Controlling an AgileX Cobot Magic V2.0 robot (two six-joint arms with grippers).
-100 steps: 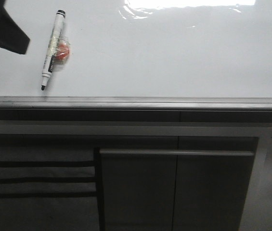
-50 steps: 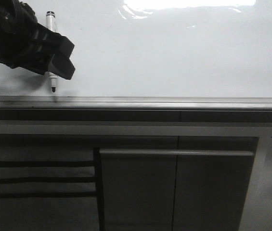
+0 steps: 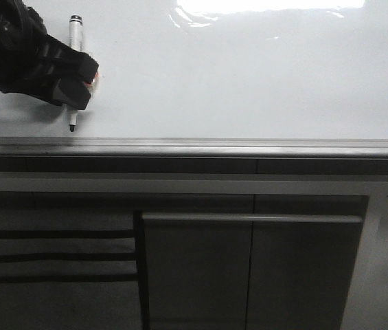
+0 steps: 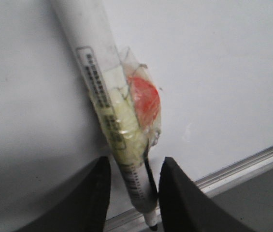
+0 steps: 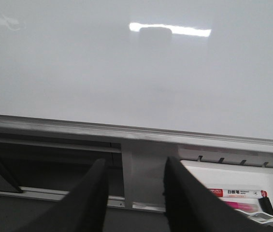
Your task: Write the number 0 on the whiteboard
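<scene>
A glossy white whiteboard (image 3: 248,75) is seen filling the upper part of the front view, with glare along its far edge and a grey metal frame (image 3: 248,146) along its near edge. No number 0 is seen on the board; its surface is unmarked in every view. At the board's left, a white marker (image 3: 74,41) is seen lying on the surface, its black tip pointed toward the frame. The black left gripper (image 3: 80,86) is lowered over the marker's lower half. In the left wrist view, the marker (image 4: 107,111) is shown with a wad of clear tape and a red piece (image 4: 145,99) wrapped around its barrel, and its tip end is seen between the jaws of the left gripper (image 4: 134,193), which are narrowly spread on either side of it; contact with the barrel cannot be told. In the right wrist view, the right gripper (image 5: 134,193) is shown with jaws apart and nothing between them, held over the frame (image 5: 126,133), and a white tray (image 5: 237,183) with a pink item is seen beyond.
</scene>
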